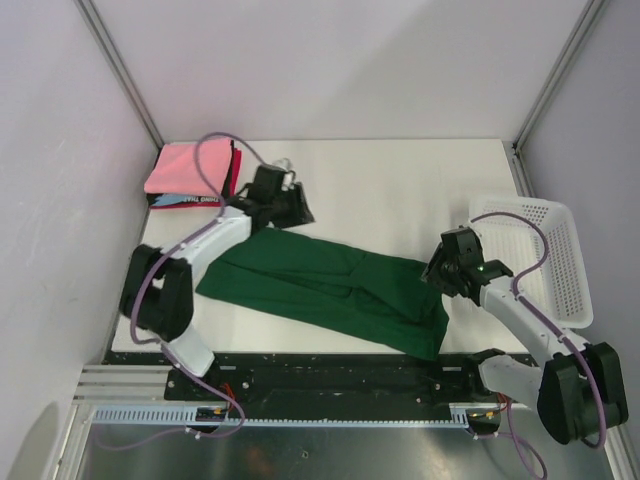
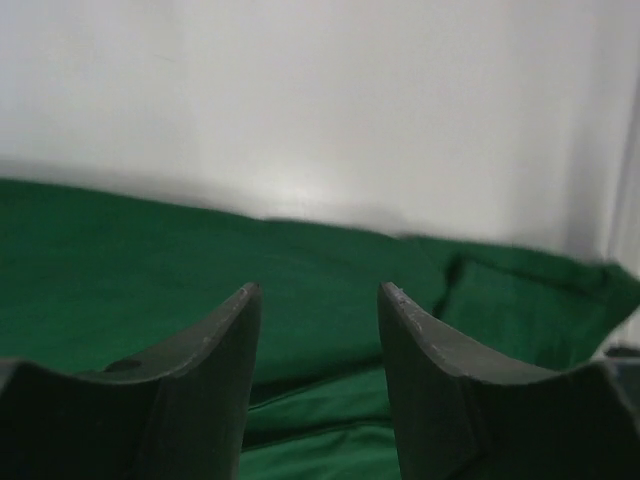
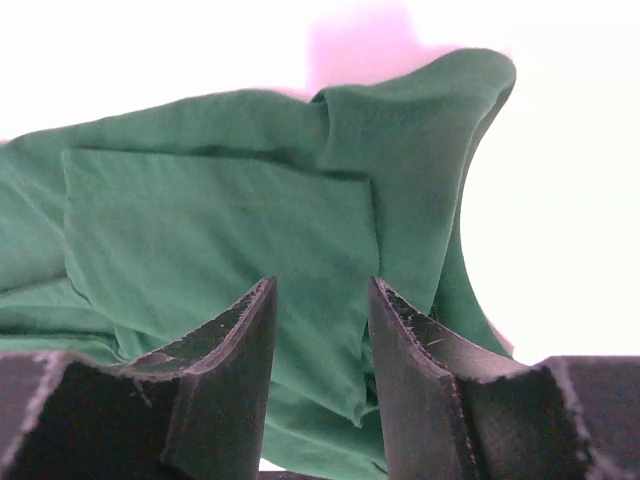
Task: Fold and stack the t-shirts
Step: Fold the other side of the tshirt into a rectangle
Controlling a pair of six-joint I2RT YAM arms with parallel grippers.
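The left fingers (image 2: pixel 220 350) stand moderately parted with nothing between them, well above the table near the far long edge of the dark green t-shirt (image 1: pixel 330 285). The right fingers (image 3: pixel 235 340) are parted as well and hold nothing, poised over one end of the shirt, where a folded-in panel of green cloth lies flat. The shirt stretches as a long, narrow band slantwise across the worktop (image 1: pixel 400 190), running from beside the left arm down toward the near edge in front of the right arm, its sides apparently already turned in lengthwise.

In the far left corner sits the folded stack (image 1: pixel 190 185), a pink shirt (image 1: pixel 183 165) on top with red, black and light blue edges showing beneath. A white mesh basket (image 1: pixel 555 260) rests at the right edge, and no cloth can be seen in it.

The task looks well advanced. Several shirts are folded and piled, while the green one appears only partly folded, with its crosswise folds and its move onto the stack still to do.
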